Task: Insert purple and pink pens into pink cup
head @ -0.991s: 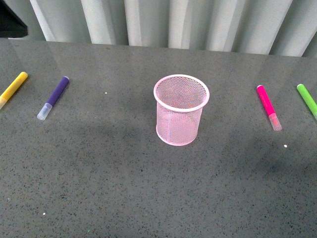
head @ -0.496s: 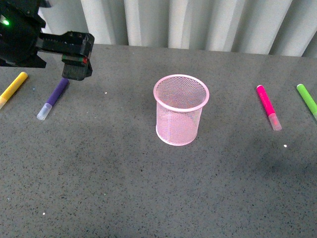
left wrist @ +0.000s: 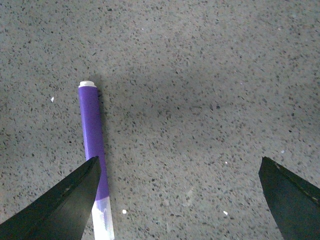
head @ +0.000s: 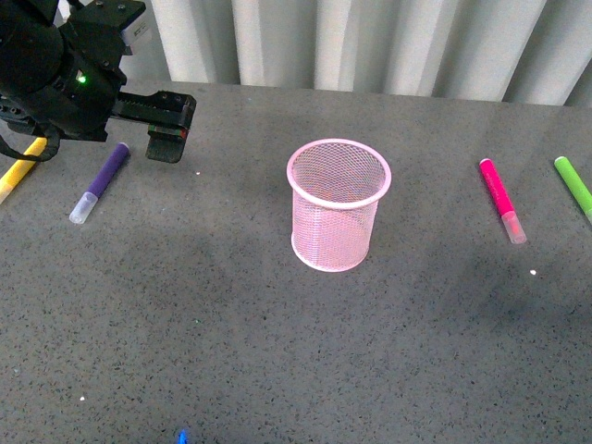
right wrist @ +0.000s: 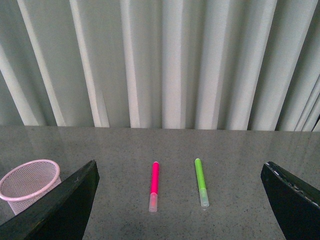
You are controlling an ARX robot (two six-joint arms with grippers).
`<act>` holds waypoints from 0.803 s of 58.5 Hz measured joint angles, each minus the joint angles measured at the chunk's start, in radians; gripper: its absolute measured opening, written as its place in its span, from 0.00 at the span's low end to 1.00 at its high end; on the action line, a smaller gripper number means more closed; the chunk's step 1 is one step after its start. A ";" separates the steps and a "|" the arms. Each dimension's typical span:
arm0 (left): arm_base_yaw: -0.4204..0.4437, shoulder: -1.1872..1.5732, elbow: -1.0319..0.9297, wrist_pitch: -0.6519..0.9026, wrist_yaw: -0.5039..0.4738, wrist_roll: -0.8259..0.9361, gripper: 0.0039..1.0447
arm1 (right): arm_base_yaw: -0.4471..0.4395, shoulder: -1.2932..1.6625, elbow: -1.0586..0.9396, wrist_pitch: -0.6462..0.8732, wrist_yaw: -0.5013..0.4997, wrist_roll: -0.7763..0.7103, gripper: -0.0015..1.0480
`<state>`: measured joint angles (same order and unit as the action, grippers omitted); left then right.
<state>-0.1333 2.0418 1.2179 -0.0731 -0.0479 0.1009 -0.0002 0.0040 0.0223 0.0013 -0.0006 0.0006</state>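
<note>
The pink cup (head: 338, 205) stands upright mid-table, empty; its rim shows in the right wrist view (right wrist: 27, 182). The purple pen (head: 100, 181) lies at the far left, clear cap toward the front. My left gripper (head: 168, 131) is open and hovers just right of it; in the left wrist view the purple pen (left wrist: 93, 140) lies beside one finger (left wrist: 65, 202), not between the jaws. The pink pen (head: 500, 199) lies at the right, also seen in the right wrist view (right wrist: 154, 185). My right gripper (right wrist: 180, 200) is open and empty, well back from the pink pen; it is out of the front view.
A yellow marker (head: 18, 169) lies at the far left edge beside the purple pen. A green marker (head: 575, 188) lies at the far right, next to the pink pen (right wrist: 201, 181). A grey curtain (head: 370, 42) hangs behind the dark speckled table (head: 277, 351).
My left arm has come into the front view from the upper left and moved right, now hovering beside the purple pen. The pens and the cup have not moved.
</note>
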 joint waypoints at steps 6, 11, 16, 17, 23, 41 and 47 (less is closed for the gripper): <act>0.010 0.028 0.029 -0.003 0.000 0.000 0.94 | 0.000 0.000 0.000 0.000 0.000 0.000 0.93; 0.021 0.046 0.041 -0.005 -0.002 0.003 0.94 | 0.000 0.000 0.000 0.000 0.000 0.000 0.93; 0.034 0.064 0.049 -0.005 0.001 0.003 0.94 | 0.000 0.000 0.000 0.000 0.000 0.000 0.93; 0.037 0.068 0.050 -0.005 0.003 0.003 0.94 | 0.000 0.000 0.000 0.000 0.000 0.000 0.93; 0.051 0.092 0.060 -0.005 0.006 0.003 0.94 | 0.000 0.000 0.000 0.000 0.000 0.000 0.93; 0.073 0.167 0.122 -0.012 0.024 0.000 0.94 | 0.000 0.000 0.000 0.000 0.000 0.000 0.93; 0.074 0.179 0.144 -0.019 0.027 0.000 0.94 | 0.000 0.000 0.000 0.000 0.000 0.000 0.93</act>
<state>-0.0589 2.2204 1.3617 -0.0921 -0.0212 0.1005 -0.0002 0.0040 0.0223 0.0013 -0.0010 0.0010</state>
